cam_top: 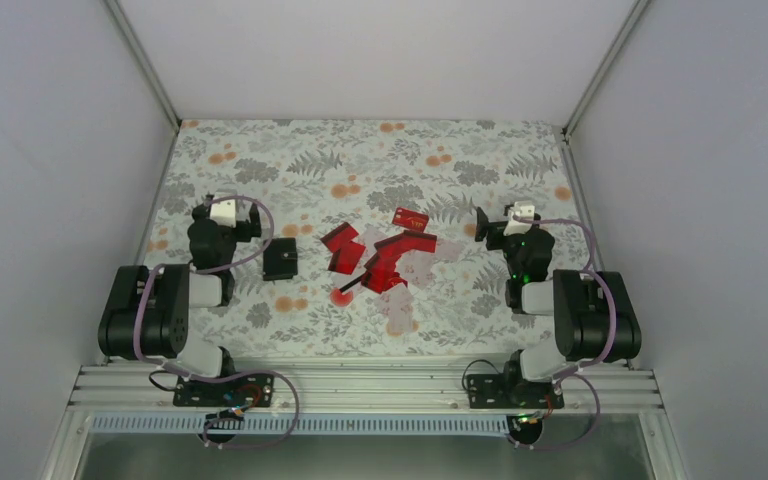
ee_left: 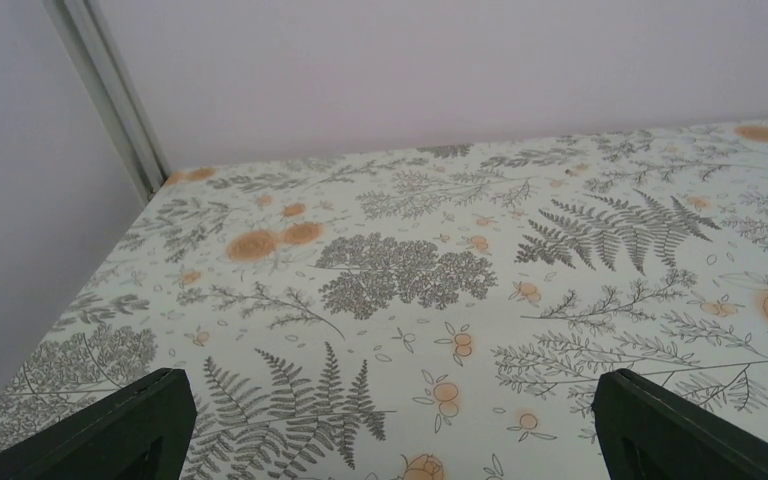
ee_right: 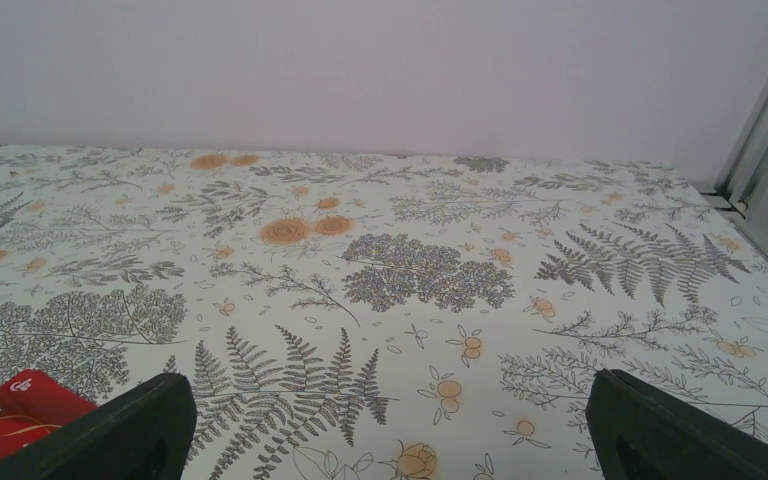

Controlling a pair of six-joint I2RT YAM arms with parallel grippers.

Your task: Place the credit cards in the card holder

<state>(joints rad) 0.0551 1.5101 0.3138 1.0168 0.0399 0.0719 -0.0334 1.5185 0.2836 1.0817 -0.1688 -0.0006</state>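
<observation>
The desk [cam_top: 260, 160] is covered with a matte cloth printed with grey ferns and orange blossoms. Plain pale walls [cam_top: 380, 50] close it in on three sides, with slim metal posts [cam_top: 140, 55] at the far corners. A ribbed aluminium rail [cam_top: 360, 385] runs along the bottom of the top view.

The credit cards [cam_top: 375, 255] are glossy red rectangles, lying in a loose, overlapping heap at the centre of the top view. One with gold lettering [cam_top: 410, 218] sits at the heap's upper right. A small red round spot [cam_top: 341, 296] lies just below the heap. The card holder [cam_top: 280, 260] is a flat black rectangle on the cloth left of the heap and apart from it. Its contents cannot be told.

A broad band of cloth stretches from the heap to the far wall.

The left gripper [ee_left: 390, 400] has its dark fingers [ee_left: 130, 430] spread wide over the cloth, holding nothing. The right gripper [ee_right: 390, 400] is equally spread and holds nothing. A red card corner [ee_right: 10, 415] shows at the lower left of its view.
</observation>
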